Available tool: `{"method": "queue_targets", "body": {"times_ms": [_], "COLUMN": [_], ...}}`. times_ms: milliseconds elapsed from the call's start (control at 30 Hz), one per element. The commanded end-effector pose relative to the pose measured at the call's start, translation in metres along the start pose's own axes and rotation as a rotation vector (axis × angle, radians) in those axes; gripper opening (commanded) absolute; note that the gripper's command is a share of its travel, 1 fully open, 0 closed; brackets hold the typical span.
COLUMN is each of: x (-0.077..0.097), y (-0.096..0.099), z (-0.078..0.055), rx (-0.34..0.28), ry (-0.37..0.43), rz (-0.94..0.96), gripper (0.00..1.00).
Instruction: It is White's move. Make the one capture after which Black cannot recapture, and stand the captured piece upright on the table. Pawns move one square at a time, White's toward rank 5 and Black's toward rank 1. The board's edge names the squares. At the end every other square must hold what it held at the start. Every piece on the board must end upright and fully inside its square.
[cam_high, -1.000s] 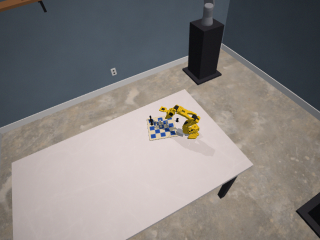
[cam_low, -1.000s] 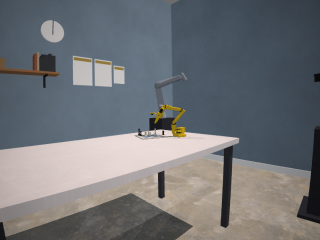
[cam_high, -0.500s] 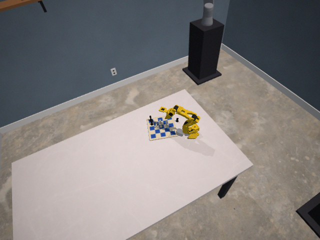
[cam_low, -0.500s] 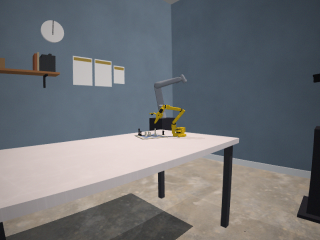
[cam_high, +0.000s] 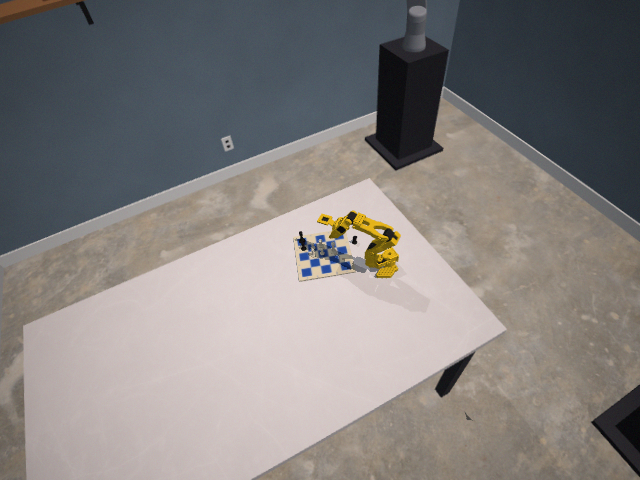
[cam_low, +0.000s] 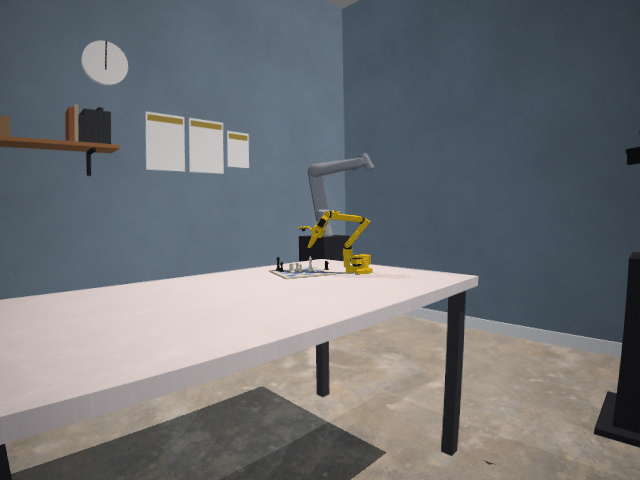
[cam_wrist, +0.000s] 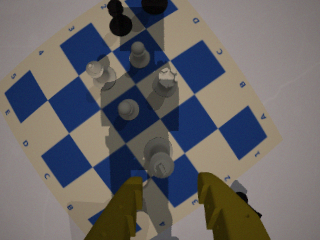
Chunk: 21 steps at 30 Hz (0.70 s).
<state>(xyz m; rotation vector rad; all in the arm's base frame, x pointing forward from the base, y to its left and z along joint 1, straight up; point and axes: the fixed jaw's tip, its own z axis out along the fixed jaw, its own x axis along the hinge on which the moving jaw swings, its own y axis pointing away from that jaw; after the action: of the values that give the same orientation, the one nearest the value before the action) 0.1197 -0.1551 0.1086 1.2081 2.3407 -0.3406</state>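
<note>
You have the yellow arm (cam_high: 369, 223) (cam_low: 347, 217) reaching over the blue-and-cream board (cam_high: 307, 277) (cam_low: 289, 276) (cam_wrist: 272, 139), with its tool (cam_high: 332, 236) (cam_low: 310, 246) (cam_wrist: 170, 178) pointing down above the pieces. Your tool's fingers stand a little apart, with nothing held between them.

One black piece (cam_high: 354, 240) (cam_low: 326, 265) (cam_wrist: 242, 198) stands upright on the table (cam_high: 206, 335) (cam_low: 232, 310), off the board and near its edge; in the wrist view you find it at lower right, partly hidden by a finger.

On the board, you find the tall white piece (cam_low: 310, 264) (cam_wrist: 159, 159) on a cream square, just beyond the fingertips in the wrist view. Four further white pieces stand above it in that frame: a pawn (cam_wrist: 128, 109) on blue, a crenellated rook (cam_wrist: 165, 82) on cream, a second pawn (cam_wrist: 139, 55) on blue and a round-headed piece (cam_wrist: 102, 75) on cream. At the top of the same frame, note two black pieces: a smaller one (cam_wrist: 120, 22) on cream and one cut off by the frame edge (cam_wrist: 154, 5) on blue.

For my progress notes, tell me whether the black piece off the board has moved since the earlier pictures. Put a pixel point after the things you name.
No; the black piece (cam_high: 354, 240) (cam_low: 326, 265) (cam_wrist: 242, 198) stands beside the board (cam_high: 306, 272) (cam_low: 287, 276) (cam_wrist: 272, 141), as before.
</note>
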Motion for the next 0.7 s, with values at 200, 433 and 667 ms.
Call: {"method": "queue_targets", "body": {"times_ms": [200,433,667], "x": [0.012,0.02,0.028], "y": [0.002,0.002,0.002], "z": [0.019,0.034,0.046], "rx": [-0.006,-0.006,-0.006], "ry": [0.004,0.004,0.004], "rz": [0.001,0.001,0.001], "gripper": [0.12,0.12,0.12]}}
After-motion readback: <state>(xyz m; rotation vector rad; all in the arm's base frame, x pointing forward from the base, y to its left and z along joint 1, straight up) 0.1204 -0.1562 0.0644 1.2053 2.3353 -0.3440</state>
